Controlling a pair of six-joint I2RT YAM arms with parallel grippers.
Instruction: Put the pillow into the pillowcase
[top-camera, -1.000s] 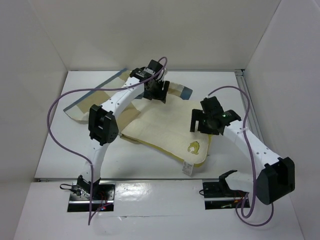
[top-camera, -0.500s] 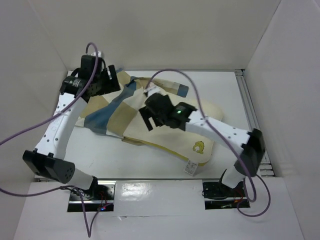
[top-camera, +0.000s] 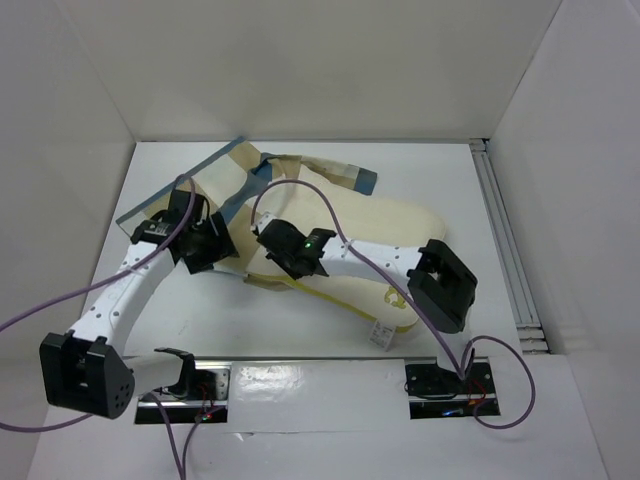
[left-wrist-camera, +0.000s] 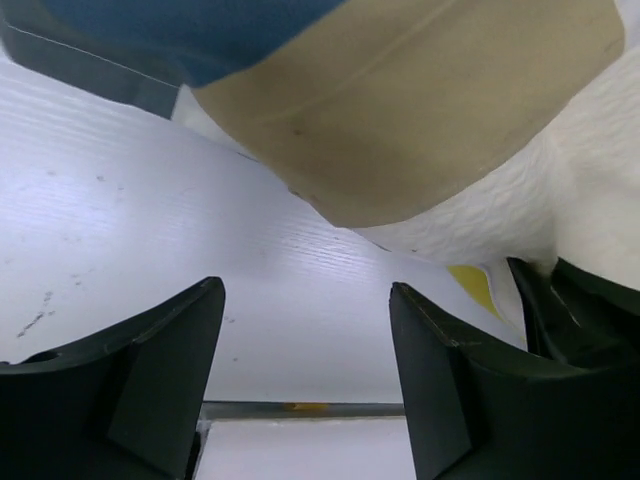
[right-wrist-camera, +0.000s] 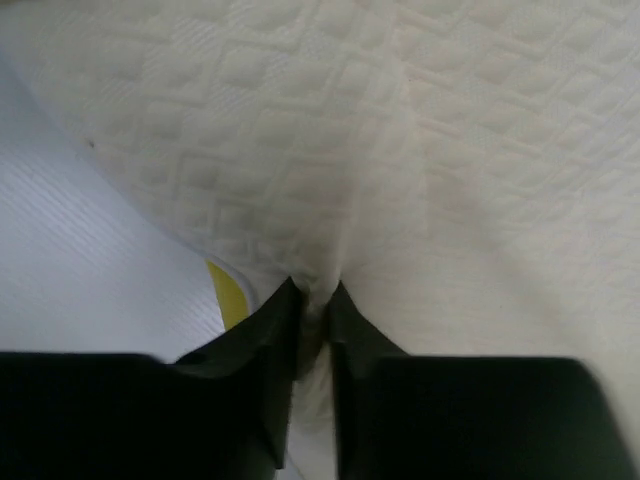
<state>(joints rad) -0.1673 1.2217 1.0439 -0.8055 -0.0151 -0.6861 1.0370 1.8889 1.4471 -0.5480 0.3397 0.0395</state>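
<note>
The cream pillow lies in the middle-right of the table, its left end under the checked blue, tan and cream pillowcase. My right gripper is at the pillow's near-left edge, shut on a pinched fold of the quilted pillow; the right gripper has yellow piping just to its left. My left gripper is low beside the pillowcase's near-left edge. The left gripper stands open over bare table, with the pillowcase hanging just beyond its fingertips.
White walls close in the table on three sides. A metal rail runs along the right side. The arm bases sit at the near edge, and purple cables loop over the fabric. A white tag sticks out at the pillow's near corner.
My right gripper has moved to the pillow's near-left edge and shut on a fold of it. My left gripper has moved from the back left corner to the pillowcase's near-left edge.
</note>
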